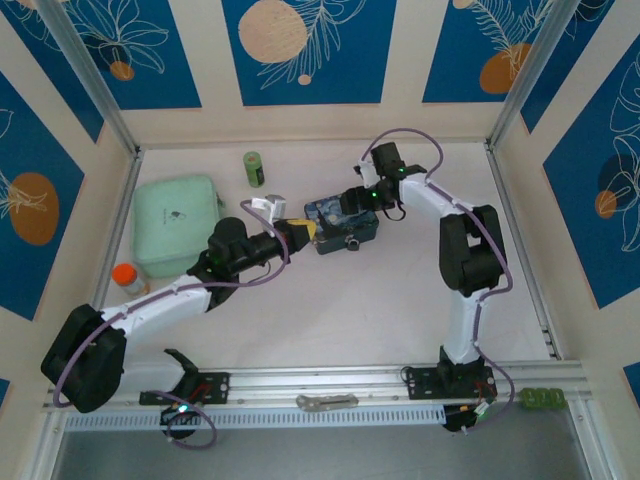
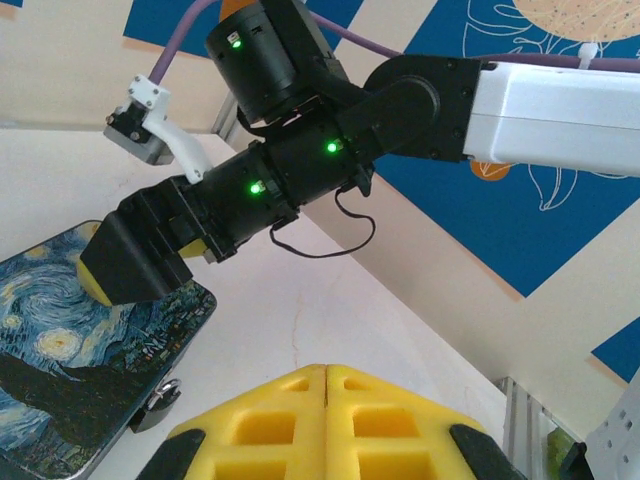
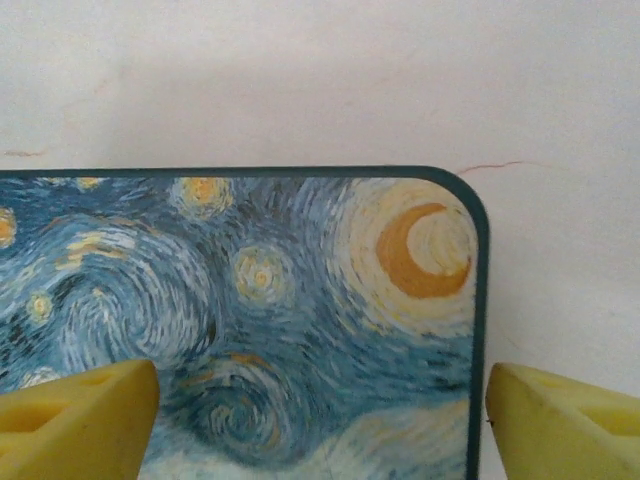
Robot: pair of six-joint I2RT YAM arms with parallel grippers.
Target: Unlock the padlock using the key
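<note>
No word, number or brand can be read anywhere. The blue starry tin (image 1: pixel 328 212) carries only a painted night sky with a crescent moon and swirls, without any letters. Left of the tin, the mint-green case (image 1: pixel 175 228) has a small dark mark on its lid, perhaps a logo, but it is too small to read. Behind the tin, the small green container (image 1: pixel 255 168) is too blurred to read.
</note>
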